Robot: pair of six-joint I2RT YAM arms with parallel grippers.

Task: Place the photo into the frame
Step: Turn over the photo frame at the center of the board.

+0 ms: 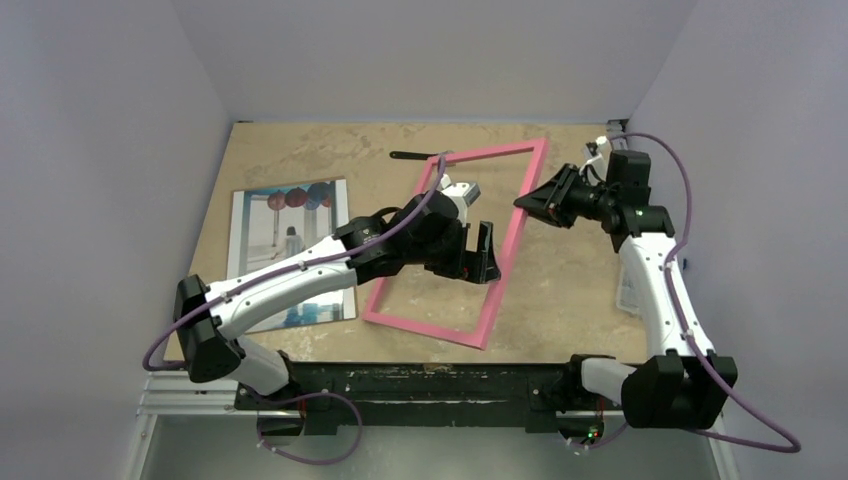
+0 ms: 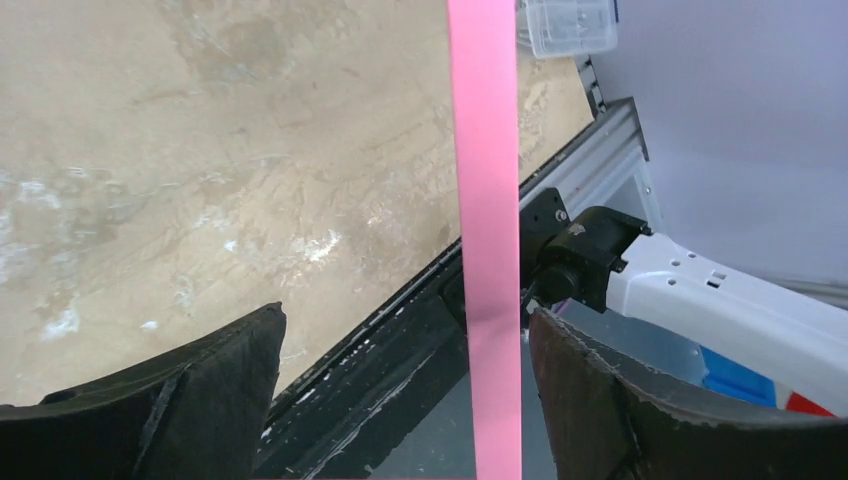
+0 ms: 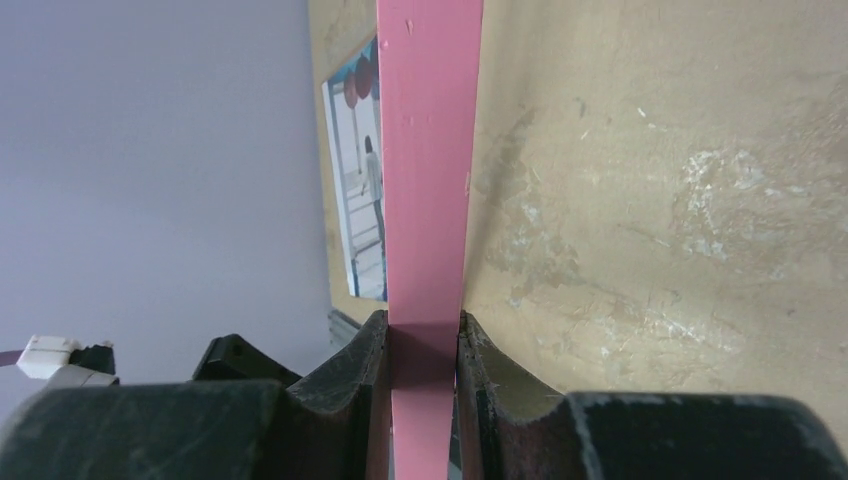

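The pink frame [image 1: 440, 328] is held up slanted over the middle of the table. My right gripper [image 1: 523, 203] is shut on its right long bar, and the right wrist view shows that bar [image 3: 428, 150] pinched between both pads, with the gripper [image 3: 424, 365] closed on it. My left gripper [image 1: 489, 255] reaches across the frame's opening to the same bar, lower down. It stands open [image 2: 405, 400]: the pink bar [image 2: 485, 200] runs between the fingers, close to the right finger [image 2: 620, 400], with a gap on both sides. The photo [image 1: 285, 225] lies face up at the left, partly under my left arm, and also shows as the print [image 3: 360, 190] behind the bar.
A thin black strip [image 1: 410, 156] lies at the back of the table, by the frame's top corner. A clear plastic box [image 1: 628, 290] sits at the right edge, and the same box [image 2: 570, 25] appears in the left wrist view. The black base rail [image 1: 430, 385] runs along the near edge.
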